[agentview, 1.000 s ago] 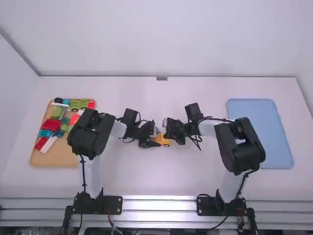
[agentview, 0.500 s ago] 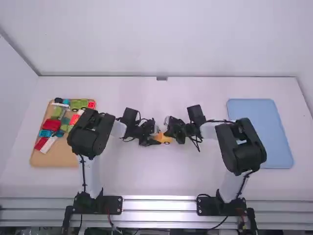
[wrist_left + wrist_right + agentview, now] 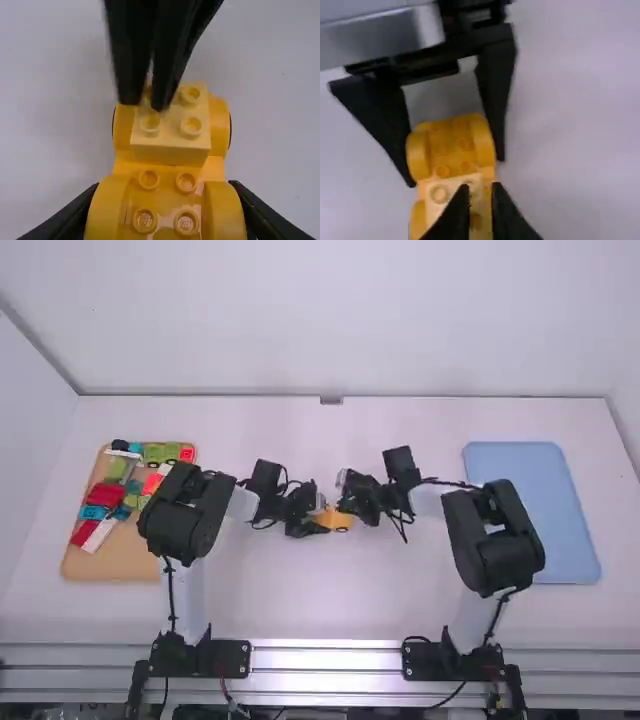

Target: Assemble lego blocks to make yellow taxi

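Observation:
In the high view my left gripper [image 3: 318, 522] is at mid-table, beside the orange-yellow car base [image 3: 338, 523]. My left gripper [image 3: 165, 202] is shut on the near end of the car base [image 3: 167, 169] in the left wrist view, one finger on each side. A pale yellow block [image 3: 175, 135] sits across the base, studs up. My right gripper [image 3: 345, 502] is just above it in the high view; in the right wrist view my right gripper [image 3: 480, 195] has its fingers close together over the pale block [image 3: 440, 195], holding nothing that I can see.
A tan tray [image 3: 120, 565] with red, green, white and blue blocks stands at the left, partly behind the left arm. An unloaded blue tray [image 3: 530, 510] is on the right. White table [image 3: 330, 605] surrounds the two grippers.
My right gripper has shifted slightly up the picture, away from the camera, uncovering a little more of the car. The left arm and the trays look unchanged.

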